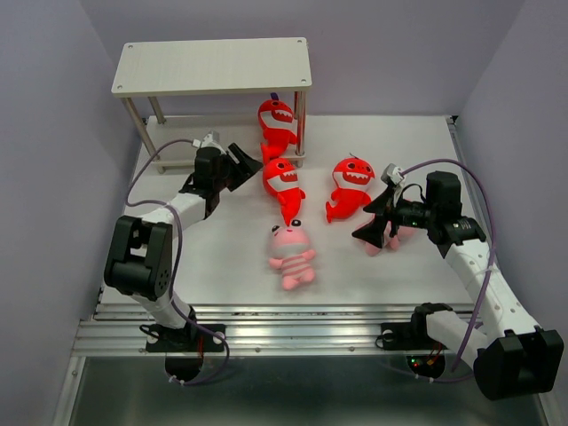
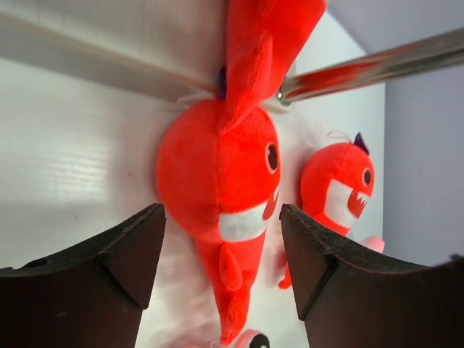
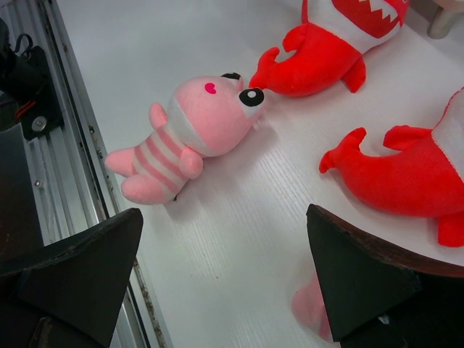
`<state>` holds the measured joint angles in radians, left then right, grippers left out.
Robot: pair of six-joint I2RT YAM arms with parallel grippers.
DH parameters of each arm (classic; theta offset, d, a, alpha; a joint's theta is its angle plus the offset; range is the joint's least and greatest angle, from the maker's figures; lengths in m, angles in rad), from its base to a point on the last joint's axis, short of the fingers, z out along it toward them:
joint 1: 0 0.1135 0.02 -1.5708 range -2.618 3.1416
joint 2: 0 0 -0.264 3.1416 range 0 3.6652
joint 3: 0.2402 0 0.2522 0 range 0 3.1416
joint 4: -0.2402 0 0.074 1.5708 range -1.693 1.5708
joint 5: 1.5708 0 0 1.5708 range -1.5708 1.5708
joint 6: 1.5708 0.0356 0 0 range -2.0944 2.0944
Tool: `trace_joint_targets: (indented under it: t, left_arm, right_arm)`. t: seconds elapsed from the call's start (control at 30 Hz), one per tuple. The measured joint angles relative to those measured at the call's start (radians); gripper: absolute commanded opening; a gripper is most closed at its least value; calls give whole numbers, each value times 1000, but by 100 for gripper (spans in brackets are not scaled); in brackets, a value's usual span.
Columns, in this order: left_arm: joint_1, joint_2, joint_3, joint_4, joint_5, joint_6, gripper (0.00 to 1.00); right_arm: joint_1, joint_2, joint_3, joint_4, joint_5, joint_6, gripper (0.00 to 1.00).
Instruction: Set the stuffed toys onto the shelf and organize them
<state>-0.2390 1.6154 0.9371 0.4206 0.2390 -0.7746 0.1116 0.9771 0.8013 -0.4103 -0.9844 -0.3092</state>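
The shelf (image 1: pixel 213 67) stands at the back left; its top board carries nothing. One red shark (image 1: pixel 277 124) lies by the shelf's right front leg (image 2: pixel 377 61). A second shark (image 1: pixel 284 182) lies just in front of it, and a third (image 1: pixel 349 186) to its right. A pink striped toy (image 1: pixel 291 256) lies in the middle front. A second pink toy (image 1: pixel 390 238) is mostly hidden under my right gripper (image 1: pixel 366 222), which is open and empty. My left gripper (image 1: pixel 248 164) is open, with the second shark (image 2: pixel 210 181) just ahead between its fingers, not touching.
The table's grooved metal front rail (image 1: pixel 293 333) runs along the near edge, close to the pink toy (image 3: pixel 196 123). Purple walls enclose the left, back and right sides. The shelf's lower board (image 1: pixel 169 133) sits behind my left arm.
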Motion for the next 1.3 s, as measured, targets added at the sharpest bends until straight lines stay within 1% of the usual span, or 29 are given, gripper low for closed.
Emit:
trace_joint_targets:
  t: [0.1,0.27,0.4,0.53,0.63,0.7,0.73,0.83,0.87,0.93,1.07,1.3]
  left_arm:
    - [-35,14,-16,-28,-5,1,75]
    - [-84,60,-12,-20,-3,1,75]
    - [-101,117,10,-16,-3,0,75]
    - [-101,168,27,-10,-5,-1,72]
    - [-100,190,30,6,-3,-6,64]
    - [-100,195,31,20,0,-10,53]
    - [-100,198,32,30,3,-9,44]
    - [-100,205,32,55,22,-10,28]
    - [-100,206,32,61,29,-8,16]
    - [-100,210,31,80,49,-8,1]
    - [-100,215,9,122,87,-12,0]
    - [-100,211,-75,204,154,-24,0]
  right_arm:
    - [0,0,0,0,0,-4,100]
    - [0,0,0,0,1,-11,100]
    - [0,0,0,-1,1,-14,100]
    - [0,1,0,-1,1,-18,100]
    - [0,3,0,-1,1,-18,100]
    - [0,8,0,-1,1,-19,100]
    - [0,10,0,-1,1,-21,100]
    - [0,13,0,-1,1,-22,100]
    - [0,13,0,-1,1,-22,100]
    - [0,13,0,-1,1,-26,100]
    - [0,13,0,-1,2,-28,100]
    - [0,13,0,-1,2,-28,100]
